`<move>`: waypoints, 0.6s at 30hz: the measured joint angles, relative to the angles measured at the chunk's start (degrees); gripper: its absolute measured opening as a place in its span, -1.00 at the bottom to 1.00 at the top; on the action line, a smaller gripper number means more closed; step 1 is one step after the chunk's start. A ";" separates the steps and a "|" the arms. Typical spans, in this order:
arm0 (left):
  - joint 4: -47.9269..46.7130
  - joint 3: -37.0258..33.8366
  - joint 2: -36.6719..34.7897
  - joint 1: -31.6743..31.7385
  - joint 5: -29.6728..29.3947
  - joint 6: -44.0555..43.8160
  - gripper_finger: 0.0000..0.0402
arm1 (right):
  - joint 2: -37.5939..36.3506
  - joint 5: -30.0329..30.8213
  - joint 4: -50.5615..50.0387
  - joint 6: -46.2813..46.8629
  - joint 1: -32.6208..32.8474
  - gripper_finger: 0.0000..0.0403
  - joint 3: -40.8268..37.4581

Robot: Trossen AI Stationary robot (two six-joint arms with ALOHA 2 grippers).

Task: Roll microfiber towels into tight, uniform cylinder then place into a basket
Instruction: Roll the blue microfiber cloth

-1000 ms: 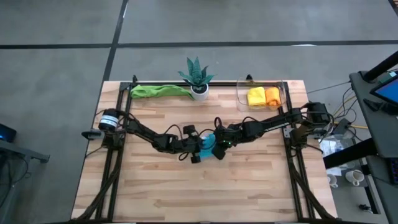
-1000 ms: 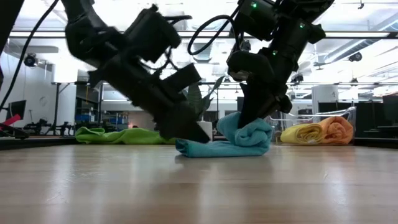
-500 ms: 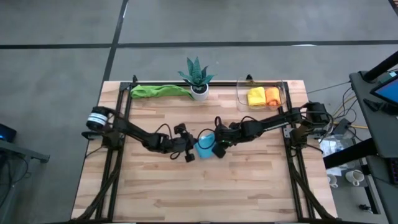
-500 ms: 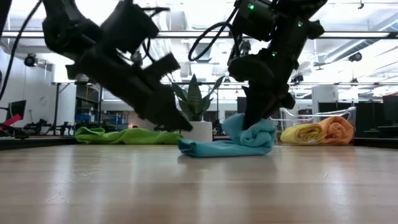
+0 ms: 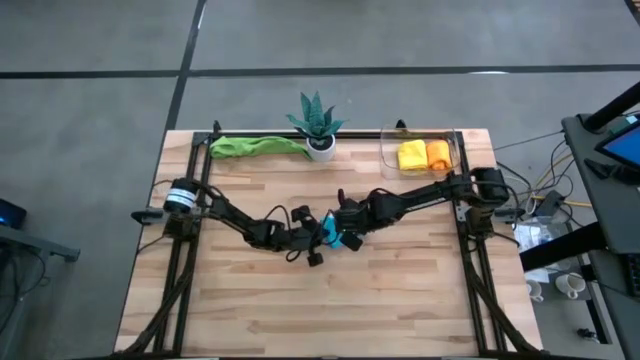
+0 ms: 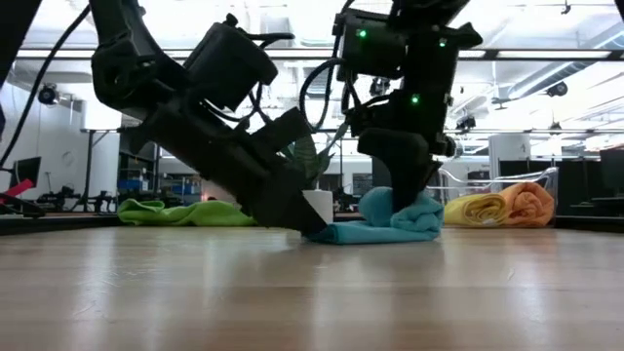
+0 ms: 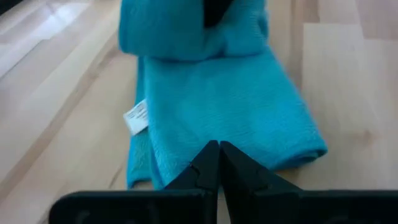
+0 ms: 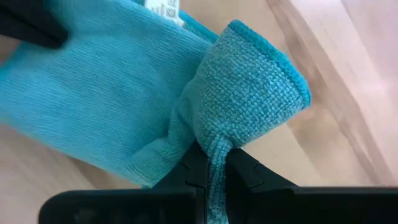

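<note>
Right wrist view: right gripper (image 8: 208,163) clamped on a rolled fold of the light blue towel (image 8: 112,87), mid-table and well apart from the clear basket (image 5: 455,150) holding yellow and orange rolls. Left wrist view only: left gripper (image 7: 219,163) pinched closed at the flat end's edge, white tag (image 7: 135,116) exposed beside it. Risk judged: roll loosening or skewing if that thin pinch slips while winding.

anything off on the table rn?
Mostly fine. The light blue towel at table centre is only half rolled: a lumpy bunch pinched in the right gripper, with a flat tail under the shut left gripper. The green towel lies crumpled at the far edge. The yellow towel and orange towel sit rolled in the basket.
</note>
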 joint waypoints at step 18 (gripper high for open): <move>3.28 0.52 0.88 0.02 0.99 1.24 -1.00 | 7.94 0.93 -4.64 -5.13 0.03 -0.93 11.55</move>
